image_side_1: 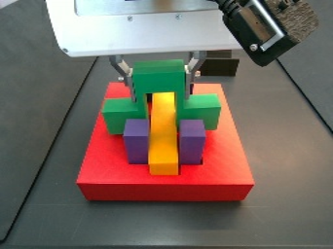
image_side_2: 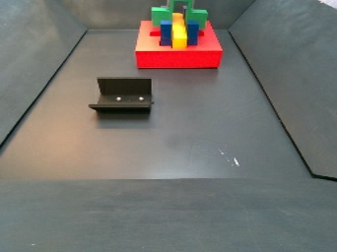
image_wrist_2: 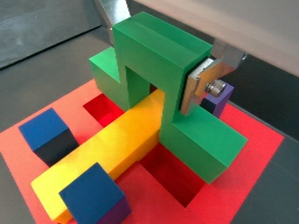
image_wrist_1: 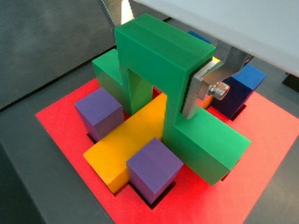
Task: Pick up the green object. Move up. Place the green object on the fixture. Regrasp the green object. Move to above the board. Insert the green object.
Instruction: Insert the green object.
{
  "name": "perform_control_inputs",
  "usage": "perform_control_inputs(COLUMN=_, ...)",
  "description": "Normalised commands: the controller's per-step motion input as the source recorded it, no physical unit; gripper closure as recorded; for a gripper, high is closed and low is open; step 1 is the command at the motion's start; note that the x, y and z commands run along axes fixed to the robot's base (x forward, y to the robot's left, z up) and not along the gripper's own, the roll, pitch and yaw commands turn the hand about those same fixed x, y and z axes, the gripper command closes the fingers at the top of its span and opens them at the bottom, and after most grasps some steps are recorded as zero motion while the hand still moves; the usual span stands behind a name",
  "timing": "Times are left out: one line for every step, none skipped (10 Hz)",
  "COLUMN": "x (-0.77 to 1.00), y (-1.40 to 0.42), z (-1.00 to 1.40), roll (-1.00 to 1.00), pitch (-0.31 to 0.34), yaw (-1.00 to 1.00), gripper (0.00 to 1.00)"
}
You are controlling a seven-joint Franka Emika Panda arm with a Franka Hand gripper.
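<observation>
My gripper [image_wrist_1: 158, 80] is shut on the green object [image_wrist_1: 158, 48], over the back half of the red board [image_wrist_1: 65, 122]. One silver finger [image_wrist_1: 198, 87] presses its side, and the opposite finger is hidden behind the piece. In both wrist views the green object [image_wrist_2: 158, 48] arches over the long yellow bar [image_wrist_2: 111, 149], with its wide lower parts down at the board on either side. A side view shows the gripper [image_side_1: 162, 70] holding the green object [image_side_1: 162, 80] by its raised middle block. The fixture [image_side_2: 121, 96] stands bare on the floor, well away from the board [image_side_2: 178, 56].
Purple cubes [image_side_1: 135, 141] [image_side_1: 193, 138] flank the yellow bar [image_side_1: 163, 141] at the board's front. Blue cubes [image_wrist_2: 49, 133] [image_wrist_2: 91, 188] sit on its other side. Dark walls enclose the grey floor [image_side_2: 171, 138].
</observation>
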Motion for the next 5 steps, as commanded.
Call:
perform_control_inputs(x=0.00, y=0.06, z=0.10, roll=0.28, pitch=0.017, yaw=0.35, gripper=1.00)
perform_control_inputs(x=0.13, y=0.01, z=0.11, roll=0.21, pitch=0.043, yaw=0.28, gripper=1.00)
perform_control_inputs(x=0.27, y=0.02, z=0.12, roll=0.11, pitch=0.071, yaw=0.25, gripper=1.00)
perform_control_inputs(x=0.00, y=0.00, z=-0.02, roll=0.00, pitch=0.000, yaw=0.00, gripper=1.00)
perform_control_inputs(x=0.00, y=0.19, z=0.00, roll=-0.05, pitch=0.000, yaw=-0.14, gripper=1.00)
